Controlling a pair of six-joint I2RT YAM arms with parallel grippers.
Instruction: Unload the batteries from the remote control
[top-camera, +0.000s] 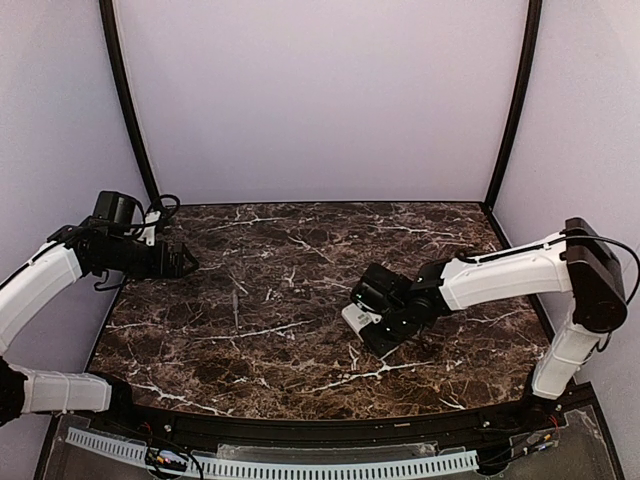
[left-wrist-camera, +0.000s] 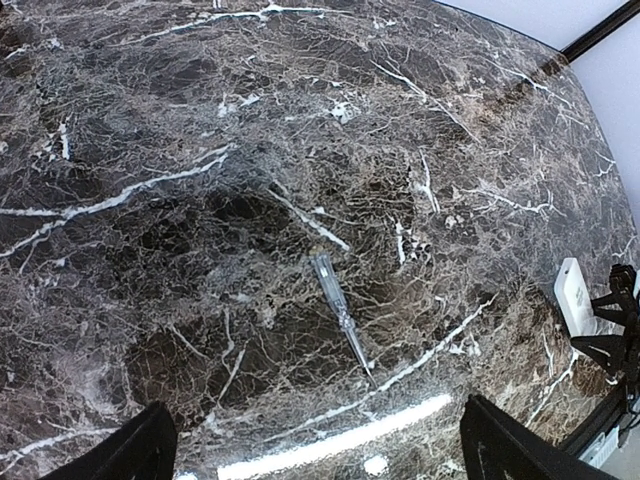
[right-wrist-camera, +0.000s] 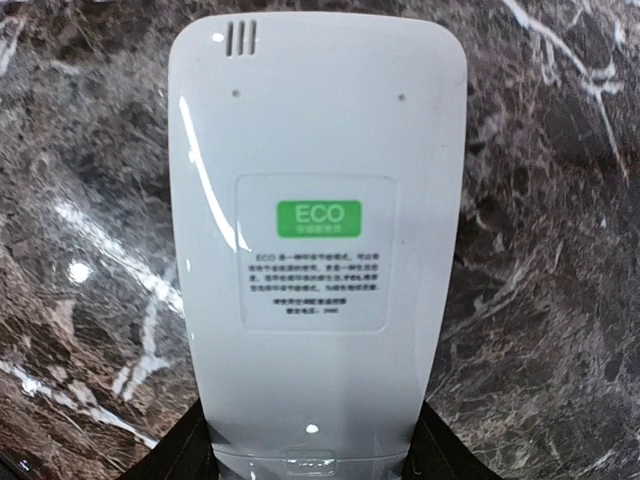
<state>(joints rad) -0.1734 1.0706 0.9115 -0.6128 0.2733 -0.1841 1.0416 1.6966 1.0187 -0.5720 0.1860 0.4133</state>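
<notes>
Remote (right-wrist-camera: 315, 230) fills the right wrist view, white, with a green label (right-wrist-camera: 318, 218) reading "ECO". The small print under it is too fine to read. Three little slots sit at the remote's far end. Right fingers (right-wrist-camera: 185, 455) are clamped on its near end, one dark tip showing on each side. Whether it rests on the tabletop (top-camera: 260, 300) or hangs just over it, can't tell. Left fingers (left-wrist-camera: 150, 450) are spread wide, holding nothing, well apart from the remote, off to its left.
</notes>
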